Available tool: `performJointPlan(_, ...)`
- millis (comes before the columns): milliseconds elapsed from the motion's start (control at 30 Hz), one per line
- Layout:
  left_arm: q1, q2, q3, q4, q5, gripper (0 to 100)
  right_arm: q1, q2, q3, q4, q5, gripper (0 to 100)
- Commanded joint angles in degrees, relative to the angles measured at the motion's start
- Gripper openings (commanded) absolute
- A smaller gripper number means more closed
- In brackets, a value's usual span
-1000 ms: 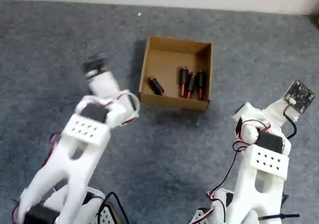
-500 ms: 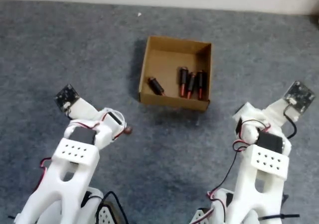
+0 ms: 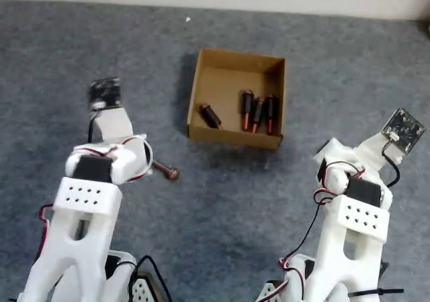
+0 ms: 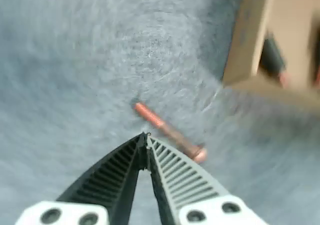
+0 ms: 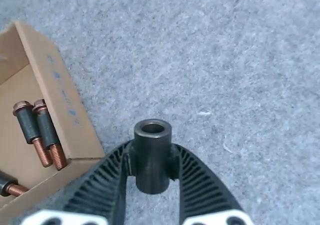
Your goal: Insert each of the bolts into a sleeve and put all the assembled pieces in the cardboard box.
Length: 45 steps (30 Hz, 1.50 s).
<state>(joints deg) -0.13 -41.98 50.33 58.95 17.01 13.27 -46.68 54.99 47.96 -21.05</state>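
One copper bolt (image 3: 164,171) lies loose on the grey tabletop (image 3: 282,201), near the front wall of the box (image 3: 235,135) but outside it. Your left jaws are pressed together with nothing between them. Their tips are in the air, well above the bolt, so the bolt is not held, and you would need to spread them before taking it.

Your right jaws pinch a black sleeve (image 5: 152,150) upright, its bore open toward the wrist camera, near the box's front right corner and outside it. It is probably held this way so the bolt can be fed into the open end.

The box sits between and beyond the two arms. Inside lie four assembled pieces (image 3: 258,114). One piece (image 3: 210,116) lies alone and angled at the left side. The other three lie side by side toward the right wall, copper threads pointing at the front wall. By that count, this bolt and sleeve look like the last pair.
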Motion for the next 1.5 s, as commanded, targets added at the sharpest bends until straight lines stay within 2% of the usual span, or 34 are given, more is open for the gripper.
performJointPlan(0,-2.6,-0.9,-5.6,3.5,-30.2,2,0.3,-2.3,-0.3,-1.9,0.1,0.5)
performJointPlan(67,-2.4,-0.6,-6.1,4.0,-37.2,2,0.3,-2.3,-0.3,-1.9,0.1,0.5)
performJointPlan(233,-0.6,-0.4,-6.8,3.9,-46.3,3,0.3,-2.2,-0.3,-1.9,0.1,0.5)
performJointPlan(333,1.8,2.2,-7.4,4.7,-52.2,8,0.3,-2.2,-0.3,-1.9,0.1,0.5)
performJointPlan(500,3.5,14.8,-14.1,9.3,-63.0,16,0.3,-2.2,-0.3,-1.9,0.2,0.5)
performJointPlan(700,3.6,30.9,-27.6,18.1,-77.1,17,0.3,-2.2,-0.3,-1.9,0.3,0.5)
performJointPlan(800,4.0,37.3,-32.4,20.0,-82.2,16,0.2,-2.2,-0.3,-1.9,1.9,0.5)
performJointPlan(933,6.7,43.7,-35.5,21.8,-85.1,16,0.2,-2.1,-0.3,-1.9,2.1,0.5)
performJointPlan(1167,10.3,50.8,-37.1,21.5,-85.5,16,0.2,-2.1,-0.3,-1.9,2.1,0.5)
performJointPlan(1367,10.7,56.3,-37.0,14.9,-85.5,16,0.2,-2.2,-0.3,-1.9,2.1,0.5)
performJointPlan(1467,10.6,58.9,-37.1,12.8,-85.5,13,0.2,-2.2,-0.3,-1.9,2.1,0.5)
